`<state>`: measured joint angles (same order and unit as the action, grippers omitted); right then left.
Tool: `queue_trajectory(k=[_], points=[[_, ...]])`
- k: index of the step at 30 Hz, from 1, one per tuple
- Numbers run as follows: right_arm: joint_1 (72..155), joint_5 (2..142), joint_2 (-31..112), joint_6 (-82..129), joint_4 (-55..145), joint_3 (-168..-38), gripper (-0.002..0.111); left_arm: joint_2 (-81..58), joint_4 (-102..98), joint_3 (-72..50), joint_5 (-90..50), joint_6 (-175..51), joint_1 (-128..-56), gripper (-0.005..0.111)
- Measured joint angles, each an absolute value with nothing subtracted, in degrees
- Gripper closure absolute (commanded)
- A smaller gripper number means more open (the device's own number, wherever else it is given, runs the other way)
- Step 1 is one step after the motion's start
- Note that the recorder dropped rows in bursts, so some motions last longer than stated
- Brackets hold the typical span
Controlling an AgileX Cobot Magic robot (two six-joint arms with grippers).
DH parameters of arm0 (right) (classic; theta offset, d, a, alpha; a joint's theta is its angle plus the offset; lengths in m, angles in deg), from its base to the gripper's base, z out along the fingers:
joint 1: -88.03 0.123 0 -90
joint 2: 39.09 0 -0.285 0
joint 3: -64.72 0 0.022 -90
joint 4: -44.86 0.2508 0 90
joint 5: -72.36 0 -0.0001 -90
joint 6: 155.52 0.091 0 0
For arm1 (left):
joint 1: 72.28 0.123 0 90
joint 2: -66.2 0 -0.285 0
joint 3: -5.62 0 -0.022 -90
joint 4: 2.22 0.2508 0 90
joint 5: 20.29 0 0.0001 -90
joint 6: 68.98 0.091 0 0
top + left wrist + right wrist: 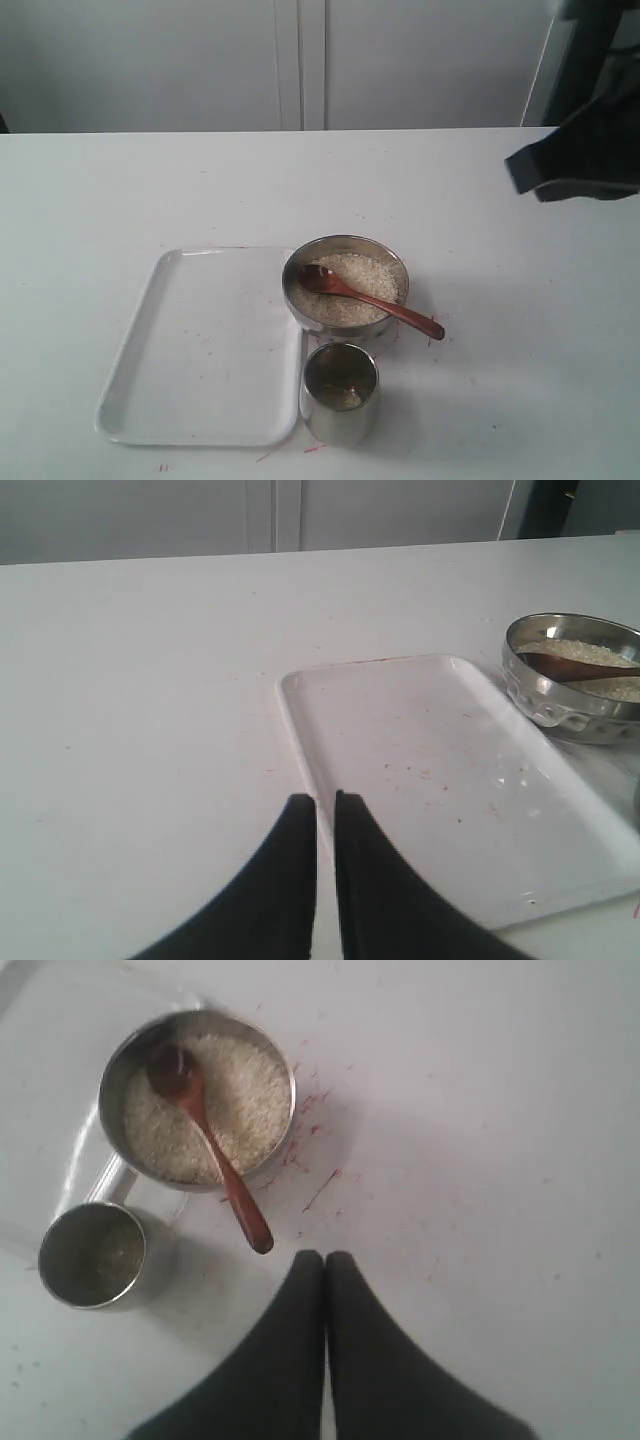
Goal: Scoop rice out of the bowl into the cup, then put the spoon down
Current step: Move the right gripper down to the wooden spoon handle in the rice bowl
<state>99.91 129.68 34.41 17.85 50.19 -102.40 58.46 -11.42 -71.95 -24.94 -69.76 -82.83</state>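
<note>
Wooden spoon (365, 297): head sunk in rice (368, 274) inside steel bowl (291, 290), handle slanting over the bowl's rim & overhanging, away from tray (200, 350). Cup (340, 415) just beside bowl. Right gripper (325, 1260) high above table, well away from handle tip, fingers together, empty; left gripper (325, 800) nearly closed, empty. Risk: pressing the overhang could lever head up, flicking rice, or nudge cup.

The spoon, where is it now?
In the exterior view the spoon lies near the middle, its head on the rice in the bowl, its handle over the rim toward the right.
</note>
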Motion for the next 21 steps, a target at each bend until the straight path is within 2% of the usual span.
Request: queue_trajectory(k=[5,9,13,21], points=[[108.7,134.4,49.3,9.0,49.5,-104.3,0.108,58.5,-11.4,-71.9,-24.9,-69.8,-82.8,0.092],[115.9,131.7,54.7,7.2,41.4,-104.3,0.108,58.5,-11.4,-71.9,-24.9,-69.8,-82.8,0.092],[116.7,129.9,56.1,7.4,36.6,-104.3,0.107,58.5,-11.4,-71.9,-24.9,-69.8,-82.8,0.092],[116.8,130.4,56.1,8.4,36.0,-104.3,0.072,58.5,-11.4,-71.9,-24.9,-69.8,-82.8,0.092]])
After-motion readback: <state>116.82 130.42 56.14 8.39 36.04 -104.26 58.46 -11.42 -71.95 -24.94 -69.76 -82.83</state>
